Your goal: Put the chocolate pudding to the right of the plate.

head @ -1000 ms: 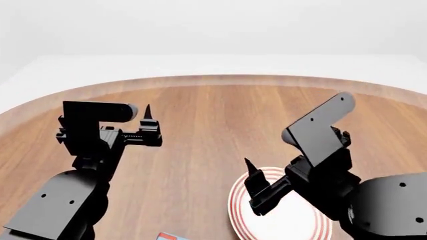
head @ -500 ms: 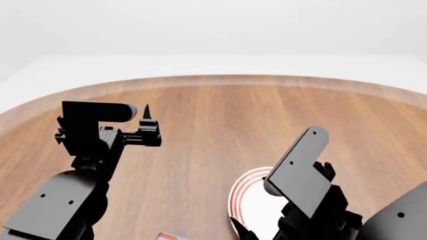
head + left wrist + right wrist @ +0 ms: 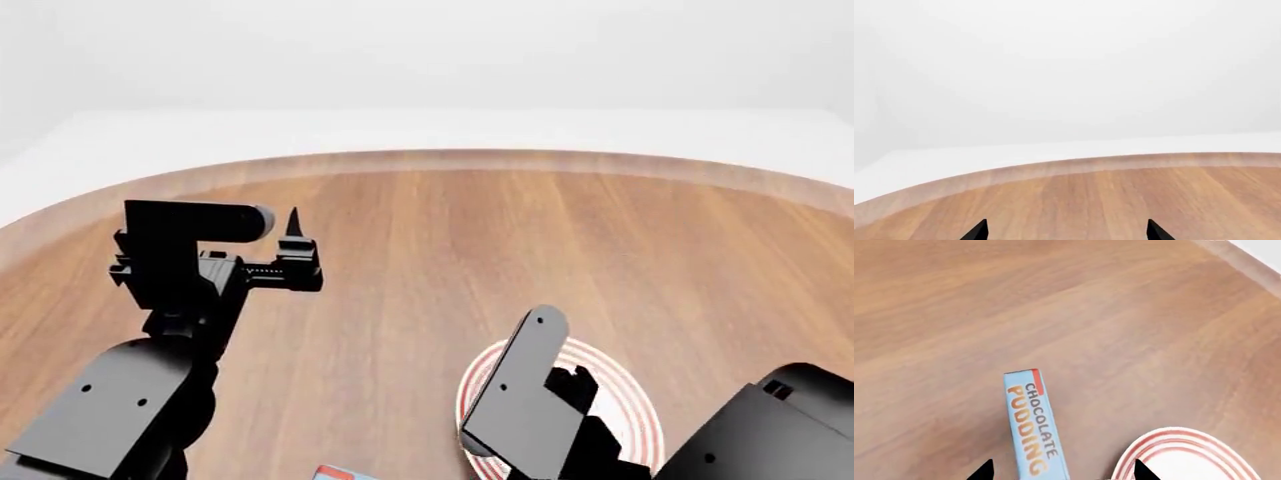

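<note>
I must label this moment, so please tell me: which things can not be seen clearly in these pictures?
- Chocolate pudding: right wrist view's edge cuts its near end; in head view only a corner shows.
- Plate: right arm hides most in head view; right wrist view's edge crops it.
- Right gripper: only the tips show.
- Left gripper: likewise, tips only.

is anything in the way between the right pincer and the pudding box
Nothing visible. In the right wrist view the chocolate pudding lies on bare wood between the right pincer fingertips, which are spread. The plate sits beside the box, apart from it, not between pincer and box.
</note>
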Available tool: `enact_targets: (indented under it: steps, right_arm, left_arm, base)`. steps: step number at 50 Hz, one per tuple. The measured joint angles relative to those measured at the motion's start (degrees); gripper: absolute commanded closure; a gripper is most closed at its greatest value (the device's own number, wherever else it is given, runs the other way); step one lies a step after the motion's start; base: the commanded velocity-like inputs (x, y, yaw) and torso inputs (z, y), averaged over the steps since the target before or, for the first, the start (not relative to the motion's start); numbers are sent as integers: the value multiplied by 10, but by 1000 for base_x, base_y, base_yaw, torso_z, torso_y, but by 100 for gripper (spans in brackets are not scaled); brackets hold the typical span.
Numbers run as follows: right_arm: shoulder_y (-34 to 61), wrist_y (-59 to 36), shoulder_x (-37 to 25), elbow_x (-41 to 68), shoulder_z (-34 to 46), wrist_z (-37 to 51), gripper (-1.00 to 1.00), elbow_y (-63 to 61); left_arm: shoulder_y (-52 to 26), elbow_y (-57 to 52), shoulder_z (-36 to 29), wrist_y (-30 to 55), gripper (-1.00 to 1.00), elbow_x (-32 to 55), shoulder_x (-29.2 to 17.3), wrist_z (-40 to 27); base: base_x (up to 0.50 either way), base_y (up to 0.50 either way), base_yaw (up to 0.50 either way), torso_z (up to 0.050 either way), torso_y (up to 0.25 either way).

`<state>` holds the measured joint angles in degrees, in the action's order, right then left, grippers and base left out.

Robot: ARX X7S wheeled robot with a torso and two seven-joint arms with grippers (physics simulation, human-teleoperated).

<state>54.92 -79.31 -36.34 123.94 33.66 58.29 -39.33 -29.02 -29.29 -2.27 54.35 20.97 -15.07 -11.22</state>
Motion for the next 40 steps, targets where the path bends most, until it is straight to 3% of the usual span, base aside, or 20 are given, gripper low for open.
enact_targets:
  steps: [19,40]
  right_arm:
    - [-59,-55,53,-115,18,-90,-100,49]
    - [-100,-66,69,-336,68,-271,-100,114]
  left_arm:
    - [-1,4,-3,-3,-100,4,-2,-4]
    - [3,10,-6,-12,-100,7,-4,-6]
  base:
    - [0,0,0,0,0]
    - [0,0,0,0,0]
